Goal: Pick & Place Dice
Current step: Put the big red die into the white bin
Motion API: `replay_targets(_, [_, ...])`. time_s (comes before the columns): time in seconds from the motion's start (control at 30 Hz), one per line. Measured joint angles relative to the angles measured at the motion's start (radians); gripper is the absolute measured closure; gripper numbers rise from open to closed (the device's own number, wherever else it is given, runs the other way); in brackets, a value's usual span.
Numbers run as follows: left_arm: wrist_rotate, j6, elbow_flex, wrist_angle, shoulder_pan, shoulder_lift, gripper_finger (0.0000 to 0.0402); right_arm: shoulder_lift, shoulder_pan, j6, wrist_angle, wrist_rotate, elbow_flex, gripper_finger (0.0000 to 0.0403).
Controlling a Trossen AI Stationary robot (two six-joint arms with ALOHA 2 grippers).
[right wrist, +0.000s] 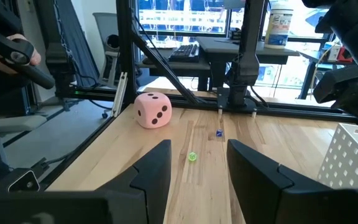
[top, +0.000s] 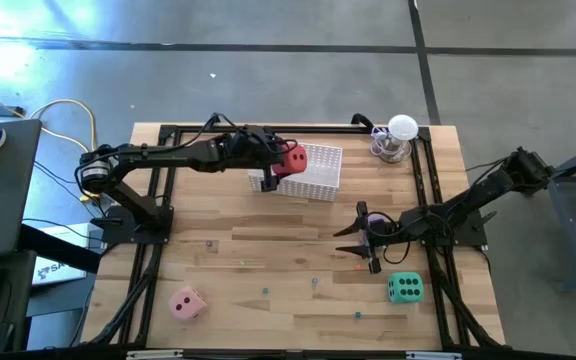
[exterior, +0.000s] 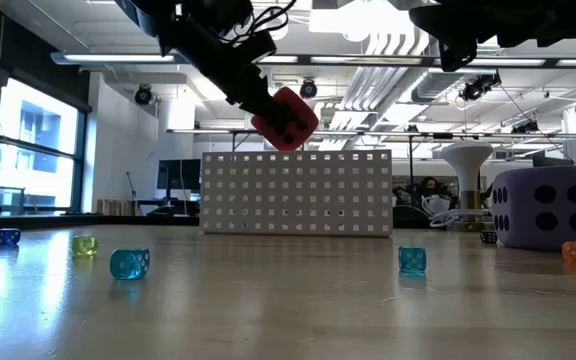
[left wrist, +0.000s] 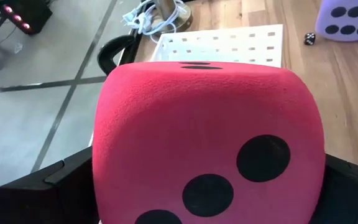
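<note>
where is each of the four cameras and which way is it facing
High view: overhead, looking straight down; both arms show, left gripper with the red die over the white basket.
Low view: table height, looking level at the basket wall; the left arm comes in from above.
Left wrist view: on the left arm, filled by the red die.
Right wrist view: on the right arm, past its open fingers toward the pink die.
Shared: high and low both show the red die.

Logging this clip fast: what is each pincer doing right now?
Left pincer: holding the red die above the white basket.
Right pincer: open, empty, over the table near the green die.
</note>
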Motion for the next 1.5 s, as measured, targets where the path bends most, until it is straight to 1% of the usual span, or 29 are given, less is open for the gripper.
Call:
replay_targets(0.2, [0.000, -0.001, 0.000, 0.005, 0.001, -0.005, 0.0002, 0.000, 0.000, 0.000, 0.000, 0.000, 0.000, 0.0254])
replay_targets(0.47, [0.000, -0.057, 0.000, 0.002, 0.001, -0.005, 0.0002, 0.000, 0.000, 0.000, 0.000, 0.000, 0.000, 0.0254])
replay_targets(0.63, [0.000, -0.056, 0.000, 0.001, 0.001, -0.005, 0.0002, 0.000, 0.000, -0.001, 0.000, 0.005, 0.000, 0.0254])
replay_targets(0.73, [0.000, -0.056, 0.000, 0.001, 0.001, -0.005, 0.0002, 0.000, 0.000, -0.002, 0.000, 0.029, 0.000, 0.0254])
replay_targets(0.9, [0.000, -0.053, 0.000, -0.009, 0.001, -0.005, 0.0002, 0.000, 0.000, -0.003, 0.000, 0.136, 0.000, 0.0254])
replay_targets(1.13, [-0.025, -0.045, -0.007, -0.041, -0.002, -0.085, 0.0002, 0.000, 0.000, -0.009, -0.001, 0.132, 0.000, 0.0254])
replay_targets(1.23, [-0.074, -0.069, -0.007, -0.048, -0.020, -0.111, 0.0002, 0.000, 0.000, -0.020, -0.008, 0.132, 0.000, 0.0254])
replay_targets(1.33, [-0.168, -0.110, -0.007, -0.049, -0.043, -0.113, 0.0002, 0.000, 0.000, -0.021, -0.010, 0.132, 0.000, 0.0254])
replay_targets(1.4, [-0.222, -0.101, -0.008, -0.063, -0.056, -0.113, 0.0002, 0.000, 0.000, -0.021, -0.008, 0.132, 0.000, 0.0254])
replay_targets(1.5, [-0.240, -0.069, -0.008, -0.068, -0.077, -0.103, 0.0002, 0.000, 0.000, -0.021, -0.005, 0.132, 0.000, 0.0254])
